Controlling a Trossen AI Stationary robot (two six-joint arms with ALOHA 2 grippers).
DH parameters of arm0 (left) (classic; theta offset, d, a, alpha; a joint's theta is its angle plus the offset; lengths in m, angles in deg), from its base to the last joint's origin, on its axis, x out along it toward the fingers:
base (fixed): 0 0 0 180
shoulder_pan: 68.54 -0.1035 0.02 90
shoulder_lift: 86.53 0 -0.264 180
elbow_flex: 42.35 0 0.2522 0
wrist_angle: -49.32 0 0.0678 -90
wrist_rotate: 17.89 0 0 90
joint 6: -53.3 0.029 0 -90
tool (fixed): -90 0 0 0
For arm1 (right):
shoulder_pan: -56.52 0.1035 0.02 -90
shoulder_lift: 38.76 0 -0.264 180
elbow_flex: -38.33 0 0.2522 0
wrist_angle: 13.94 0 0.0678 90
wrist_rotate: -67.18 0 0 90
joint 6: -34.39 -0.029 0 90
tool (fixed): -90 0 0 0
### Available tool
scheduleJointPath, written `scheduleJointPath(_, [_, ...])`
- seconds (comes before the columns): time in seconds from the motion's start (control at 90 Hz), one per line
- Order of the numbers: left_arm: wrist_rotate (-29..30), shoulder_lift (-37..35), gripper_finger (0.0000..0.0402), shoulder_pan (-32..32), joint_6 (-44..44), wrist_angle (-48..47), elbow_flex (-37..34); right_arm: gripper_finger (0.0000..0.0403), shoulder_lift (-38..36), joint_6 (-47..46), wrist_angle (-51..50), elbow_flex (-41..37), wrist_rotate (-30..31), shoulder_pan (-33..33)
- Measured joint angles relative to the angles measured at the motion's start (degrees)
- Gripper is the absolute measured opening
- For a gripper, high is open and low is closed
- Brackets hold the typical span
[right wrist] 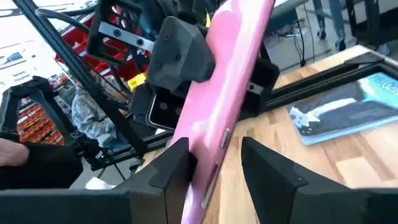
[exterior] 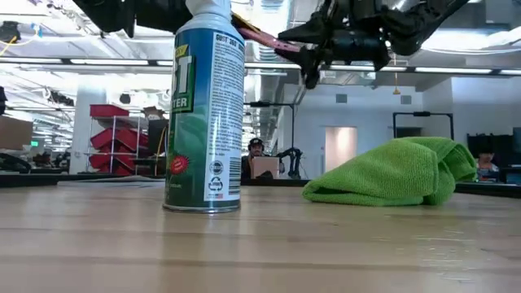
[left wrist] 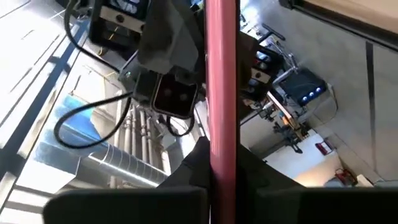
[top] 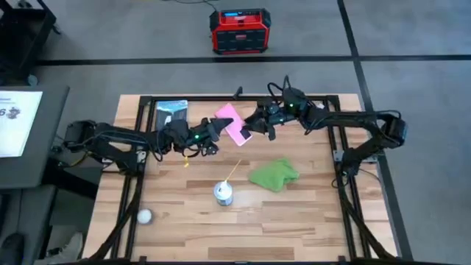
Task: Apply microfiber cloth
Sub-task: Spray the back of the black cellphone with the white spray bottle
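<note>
white ball lies nearest the front edge of the wooden worktop, toward the left. behind it, near the middle, a spray can stands upright. just to its right the green microfiber cloth sits bunched on the wood, touched by neither arm. farther back, the pink phone is raised off the worktop, the left gripper closed on one end, the right gripper open around the other. a flat packet lies at the back left.
</note>
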Motion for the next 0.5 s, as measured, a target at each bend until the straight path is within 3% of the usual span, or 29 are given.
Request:
scheduleJointPath(0.3, [-0.35,0.0,0.0002,-1.17,-0.94,-0.35,0.0,0.0127,5.84,-0.03,-0.3,7.08,-5.74,-0.13])
scheduleJointPath(0.5, [-0.44,0.0,0.0003,-1.2,-0.52,-0.55,0.0,0.0071,5.93,-0.57,-1.47,7.16,-8.06,-1.56])
